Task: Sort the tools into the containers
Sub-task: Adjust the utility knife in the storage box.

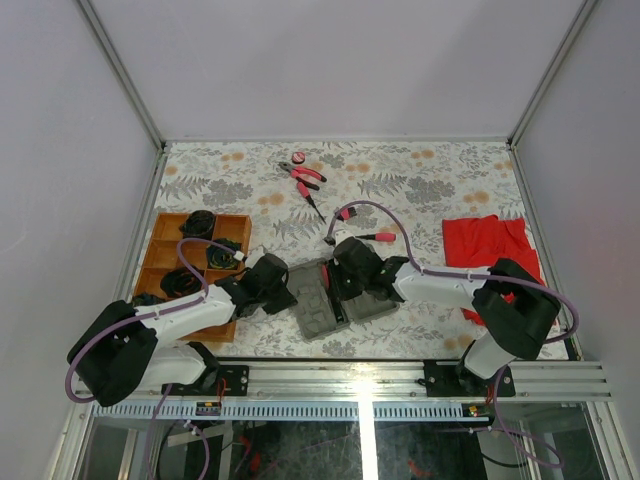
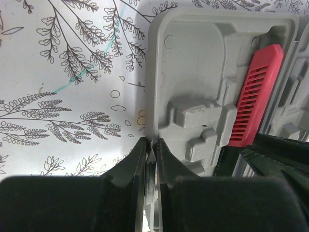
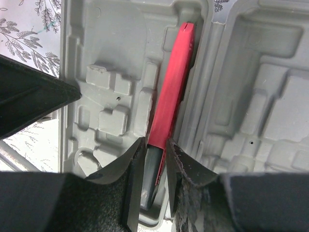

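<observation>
The grey hinged case (image 1: 322,305) lies open at the table's middle front. My left gripper (image 1: 284,284) is shut on the case's left rim (image 2: 152,96), with both jaws pinching the thin edge in the left wrist view (image 2: 151,151). My right gripper (image 1: 339,276) is over the case, closing on a long red tool with a dark end (image 3: 172,92) that lies in the recess along the hinge. That tool also shows in the left wrist view (image 2: 253,96). Pink-handled pliers (image 1: 304,178), a round pink disc (image 1: 298,157), a red-handled screwdriver (image 1: 377,237) and a short tool (image 1: 347,212) lie behind the case.
The orange-brown wooden tray (image 1: 165,250) stands at the front left and holds dark items in its compartments. A red cloth (image 1: 490,243) lies at the right. The right arm's purple cable (image 1: 395,215) arcs over the screwdriver. White walls close in the table.
</observation>
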Controlling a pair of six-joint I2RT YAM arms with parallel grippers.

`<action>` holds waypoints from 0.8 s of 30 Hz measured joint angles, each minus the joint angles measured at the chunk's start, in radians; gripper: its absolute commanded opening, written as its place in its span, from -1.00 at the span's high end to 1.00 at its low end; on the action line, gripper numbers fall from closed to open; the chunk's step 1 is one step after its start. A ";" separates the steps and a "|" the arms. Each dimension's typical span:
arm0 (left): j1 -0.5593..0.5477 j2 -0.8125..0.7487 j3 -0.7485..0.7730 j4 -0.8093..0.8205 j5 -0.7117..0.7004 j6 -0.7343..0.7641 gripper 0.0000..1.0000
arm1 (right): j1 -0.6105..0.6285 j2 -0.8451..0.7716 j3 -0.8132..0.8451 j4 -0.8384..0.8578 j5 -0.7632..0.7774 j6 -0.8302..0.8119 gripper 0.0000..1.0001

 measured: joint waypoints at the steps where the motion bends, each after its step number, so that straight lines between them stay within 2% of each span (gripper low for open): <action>1: 0.000 0.000 0.000 0.000 0.000 0.000 1.00 | 0.000 0.002 0.001 -0.001 0.000 0.000 0.44; 11: 0.000 0.000 0.000 0.001 0.000 0.000 1.00 | 0.000 0.031 0.050 -0.045 0.002 -0.017 0.63; 24: 0.000 0.000 0.000 0.001 0.000 0.000 1.00 | 0.037 0.090 0.130 -0.111 0.066 -0.050 0.72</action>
